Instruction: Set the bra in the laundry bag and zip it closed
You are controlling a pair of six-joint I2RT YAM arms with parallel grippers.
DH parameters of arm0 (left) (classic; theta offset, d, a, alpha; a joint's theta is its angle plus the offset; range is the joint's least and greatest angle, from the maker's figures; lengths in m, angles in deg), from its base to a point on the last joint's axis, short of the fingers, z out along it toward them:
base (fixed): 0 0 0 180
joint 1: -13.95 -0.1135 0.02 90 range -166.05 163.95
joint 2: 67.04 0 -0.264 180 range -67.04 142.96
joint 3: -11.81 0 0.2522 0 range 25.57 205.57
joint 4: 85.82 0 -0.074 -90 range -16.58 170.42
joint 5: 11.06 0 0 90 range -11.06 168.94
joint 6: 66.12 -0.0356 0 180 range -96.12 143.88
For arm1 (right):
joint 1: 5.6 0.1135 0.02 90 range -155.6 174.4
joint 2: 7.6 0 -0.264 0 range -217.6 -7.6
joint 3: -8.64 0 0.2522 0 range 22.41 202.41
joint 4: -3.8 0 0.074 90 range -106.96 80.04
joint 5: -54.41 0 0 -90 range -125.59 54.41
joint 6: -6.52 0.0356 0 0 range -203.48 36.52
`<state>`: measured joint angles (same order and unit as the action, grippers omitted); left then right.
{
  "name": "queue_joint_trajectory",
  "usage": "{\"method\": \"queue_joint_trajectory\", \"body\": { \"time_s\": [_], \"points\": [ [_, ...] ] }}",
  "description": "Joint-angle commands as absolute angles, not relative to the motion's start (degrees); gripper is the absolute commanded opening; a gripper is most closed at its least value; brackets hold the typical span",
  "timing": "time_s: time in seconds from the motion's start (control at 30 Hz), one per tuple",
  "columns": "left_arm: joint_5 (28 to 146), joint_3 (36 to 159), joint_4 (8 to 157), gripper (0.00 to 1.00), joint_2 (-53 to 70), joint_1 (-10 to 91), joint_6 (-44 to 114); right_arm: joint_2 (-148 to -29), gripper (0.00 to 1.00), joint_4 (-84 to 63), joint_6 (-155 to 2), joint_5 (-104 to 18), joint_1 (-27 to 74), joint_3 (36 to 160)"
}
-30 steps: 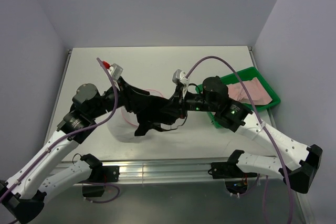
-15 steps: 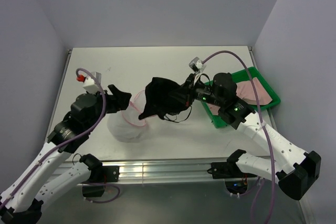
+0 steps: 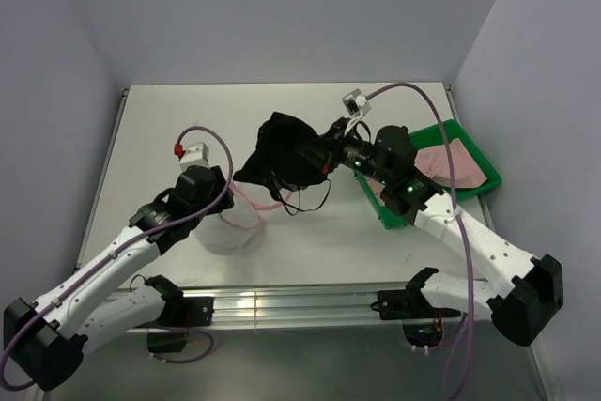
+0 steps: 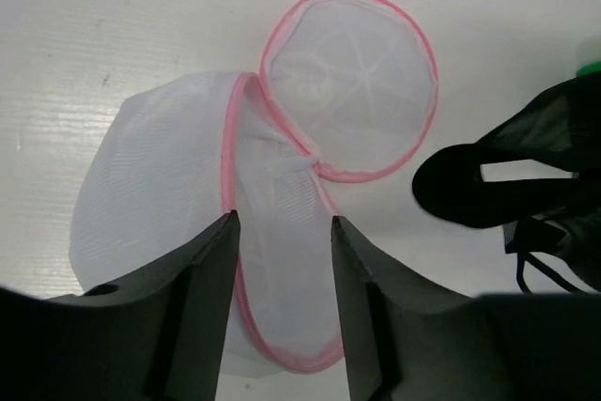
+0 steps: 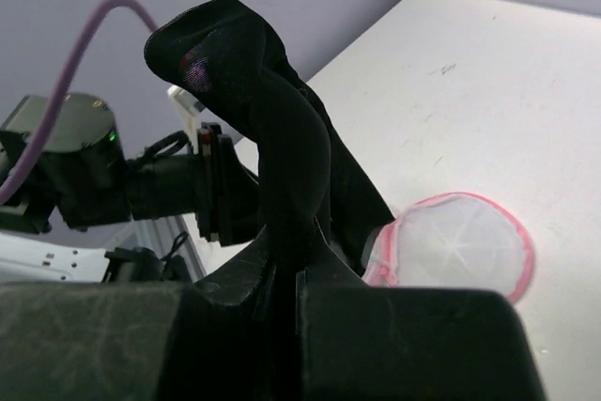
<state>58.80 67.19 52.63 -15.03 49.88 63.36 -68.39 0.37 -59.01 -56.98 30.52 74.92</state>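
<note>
White tabletop (image 3: 169,129). Laundry bag (image 4: 160,194) lies unzipped, lid (image 4: 352,82) flopped aside. Right tool (image 5: 286,274) is clamped on the black bra (image 5: 272,138), held aloft near the bag. Left tool (image 4: 284,232) has its jaws apart over the pink rim (image 4: 228,166), gripping nothing. Advice: pin rim first, then feed bra down into the mouth, straps included.

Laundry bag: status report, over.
Right hand shut on black bra, held up beside the bag. Left hand open over laundry bag, lid flipped open. Nothing blocking the mouth.
</note>
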Motion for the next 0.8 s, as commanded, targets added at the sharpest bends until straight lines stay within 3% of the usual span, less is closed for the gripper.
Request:
{"method": "queue_joint_trajectory", "body": {
  "time_s": [0.0, 0.1, 0.33, 0.43, 0.53, 0.57, 0.63, 0.67, 0.77],
  "points": [
    [54.16, 66.62, 51.77, 0.52, -17.55, 49.9, 65.01, -72.45, 0.0, 7.87, -54.48, -56.07, 30.61, 76.9],
    [53.37, 65.91, 51.33, 0.62, -20.8, 49.9, 65.54, -75.44, 0.0, 8.49, -54.22, -55.81, 31.14, 77.6],
    [53.71, 64.5, 51.41, 0.6, -20.29, 49.9, 65.71, -77.91, 0.0, 9.72, -54.04, -53.96, 32.81, 78.48],
    [55.03, 64.42, 53.08, 0.52, -18.18, 49.9, 65.45, -78.87, 0.0, 10.34, -52.73, -53.96, 32.98, 79.18],
    [57.22, 62.66, 57.12, 0.38, -17.39, 49.99, 64.58, -77.83, 0.0, 9.99, -52.89, -53.35, 33.07, 79.53],
    [58.01, 62.74, 58.0, 0.26, -16.51, 49.99, 64.22, -77.39, 0.0, 9.82, -53.24, -52.65, 33.07, 79.45],
    [59.68, 62.92, 60.97, 0.14, -15.45, 49.99, 63.17, -75.72, 0.0, 8.33, -54.56, -50.63, 33.07, 79.53],
    [61.87, 62.75, 62.39, 0.03, -14.49, 49.99, 62.82, -75.02, 0.0, 7.36, -54.83, -50.45, 33.07, 79.36],
    [67.14, 63.27, 68.54, 0.0, -12.73, 50.08, 61.32, -71.33, 0.0, 6.13, -55.53, -49.39, 33.07, 77.6]
  ]
}}
